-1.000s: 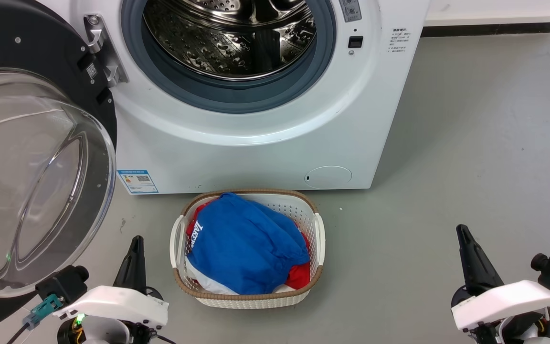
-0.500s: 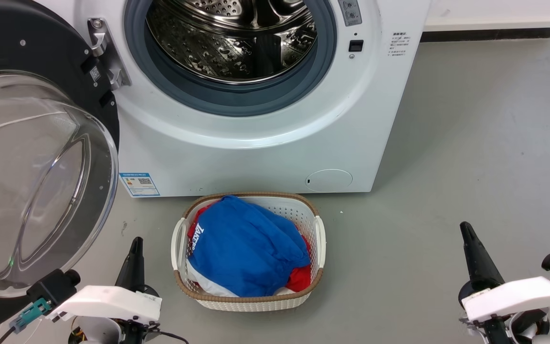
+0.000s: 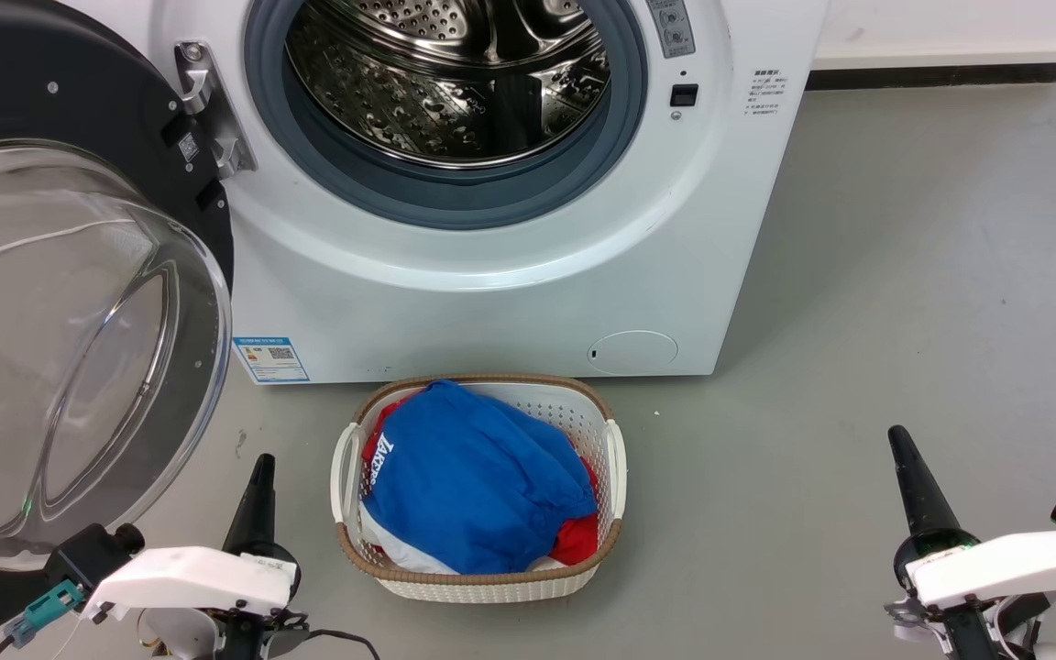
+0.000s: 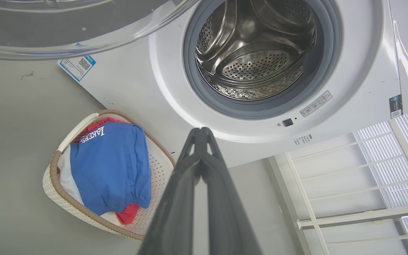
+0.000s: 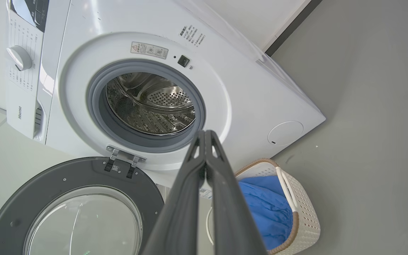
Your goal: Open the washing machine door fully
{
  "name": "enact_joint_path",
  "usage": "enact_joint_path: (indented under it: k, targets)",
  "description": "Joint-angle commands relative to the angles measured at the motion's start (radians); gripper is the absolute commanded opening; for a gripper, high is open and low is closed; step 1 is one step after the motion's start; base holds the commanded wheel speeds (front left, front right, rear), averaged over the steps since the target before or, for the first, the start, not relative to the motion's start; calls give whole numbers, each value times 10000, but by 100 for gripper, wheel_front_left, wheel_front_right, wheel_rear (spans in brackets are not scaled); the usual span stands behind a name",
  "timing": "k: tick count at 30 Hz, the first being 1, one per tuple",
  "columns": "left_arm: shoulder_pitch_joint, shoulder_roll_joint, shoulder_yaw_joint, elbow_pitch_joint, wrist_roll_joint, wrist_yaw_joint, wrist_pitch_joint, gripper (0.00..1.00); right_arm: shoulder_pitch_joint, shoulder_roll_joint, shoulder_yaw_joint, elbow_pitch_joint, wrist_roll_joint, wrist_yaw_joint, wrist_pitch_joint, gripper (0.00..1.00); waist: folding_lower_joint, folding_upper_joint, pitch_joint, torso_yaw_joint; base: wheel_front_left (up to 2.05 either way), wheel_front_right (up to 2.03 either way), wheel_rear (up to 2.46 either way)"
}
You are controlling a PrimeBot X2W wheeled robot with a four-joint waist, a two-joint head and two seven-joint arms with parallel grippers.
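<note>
Both fingertip pairs are pressed together, empty: the left gripper [image 3: 261, 461] and the right gripper [image 3: 898, 434]. The washing machine door [image 3: 70, 321] hangs swung wide, near the left gripper, ahead and leftward, well apart from the right gripper.

Washing machine door [image 3: 79, 321] stood open left of the washing machine [image 3: 491, 293]. Basket [image 3: 615, 458] sat on floor [image 3: 858, 321] just before machine, clothes [image 3: 473, 477] in it. Left tool [image 3: 262, 461] was near basket's left, right tool [image 3: 897, 433] well right.

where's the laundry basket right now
In the head view the laundry basket sits on the floor at lower centre, right in front of the washing machine, just right of the left gripper.
</note>
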Motion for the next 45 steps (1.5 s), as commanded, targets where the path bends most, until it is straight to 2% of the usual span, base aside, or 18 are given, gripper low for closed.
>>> enact_joint_path:
  k: [1, 45]
  targets:
    - [-201, -16, 87, -109, -225, -66, 50, 0, -233, -70, -38, -44, 264, 1, 20, 0, -1, 0, -9, 2, 0, 0, 0]
    - [-208, -459, 797, -115, -3897, -530, 1121, 0, -511, -30, -384, 515, 4486, 1, 594, 0, -1, 0, -359, 77, 0, 0, 0]
